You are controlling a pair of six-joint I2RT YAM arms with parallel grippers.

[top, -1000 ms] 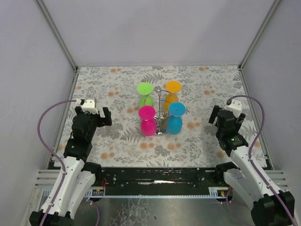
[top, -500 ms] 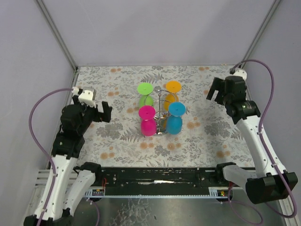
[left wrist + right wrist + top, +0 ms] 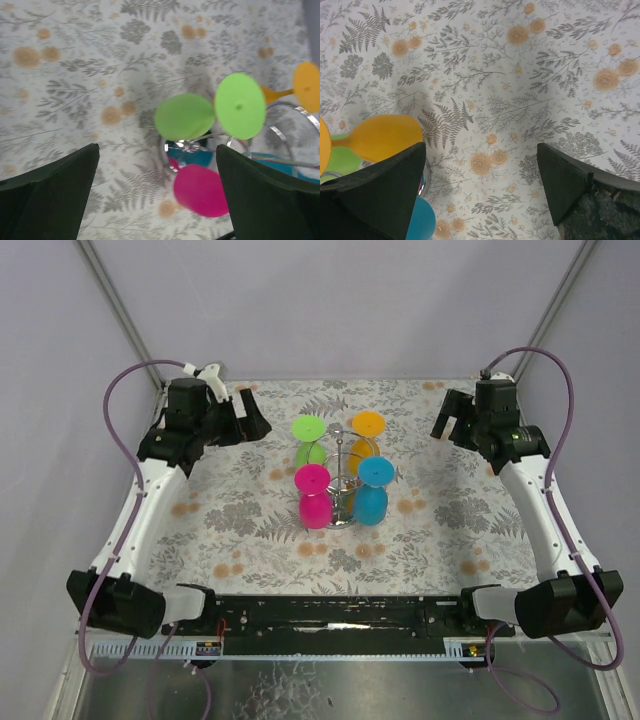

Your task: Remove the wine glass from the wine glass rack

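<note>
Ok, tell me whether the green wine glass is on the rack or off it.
On. The green wine glass hangs upside down, foot up, from the wire ring of the wine glass rack.

Floral tablecloth (image 3: 530,75), orange wine glass (image 3: 382,137) on the rack, right claw (image 3: 480,147) spread wide

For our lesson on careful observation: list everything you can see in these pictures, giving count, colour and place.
wine glass rack: one, shiny silver, middle of the table
green wine glass: one, green, hung foot-up, rack's far left
orange wine glass: one, orange, hung foot-up, far right
pink wine glass: one, pink, near left
blue wine glass: one, blue, near right
table: one, pale cloth with grey ferns and orange flowers
cables: two, purple, one per arm
left gripper: one, black, open, left of rack
right gripper: one, black, open, right of rack
</note>
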